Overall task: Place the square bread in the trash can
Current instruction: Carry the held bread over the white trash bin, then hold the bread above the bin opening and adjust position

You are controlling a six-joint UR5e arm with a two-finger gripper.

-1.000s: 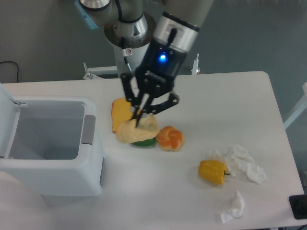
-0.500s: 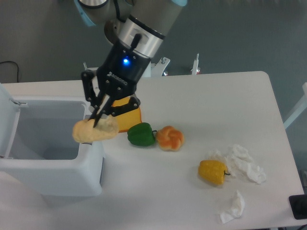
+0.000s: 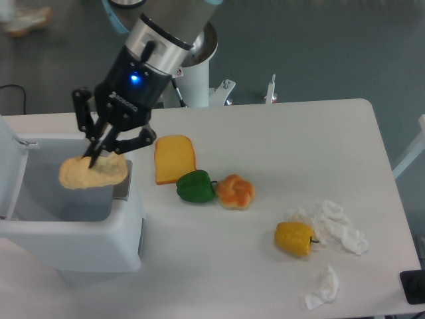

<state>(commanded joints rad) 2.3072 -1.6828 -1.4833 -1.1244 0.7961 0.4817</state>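
Observation:
The square bread (image 3: 91, 173), a pale cream-yellow lumpy chunk, hangs in the air over the open mouth of the trash can (image 3: 73, 246). My gripper (image 3: 99, 154) is shut on its top, with the black fingers pinching down into the crust. The trash can is a boxy white bin at the table's left, its lid (image 3: 9, 159) swung up at the far left and a grey panel (image 3: 122, 181) on its right rim. The bread sits above the right half of the opening, close to that panel.
On the table right of the bin lie an orange-yellow toast slice (image 3: 174, 158), a green bell pepper (image 3: 195, 187) and a round orange knotted bun (image 3: 236, 191). Further right are a yellow pepper (image 3: 295, 238) and crumpled white tissues (image 3: 335, 226), with another tissue (image 3: 323, 287) near the front edge.
My gripper has carried the square bread leftward from above the green pepper, past the bin's right rim, to over the bin opening. The toast slice and green pepper now show fully.

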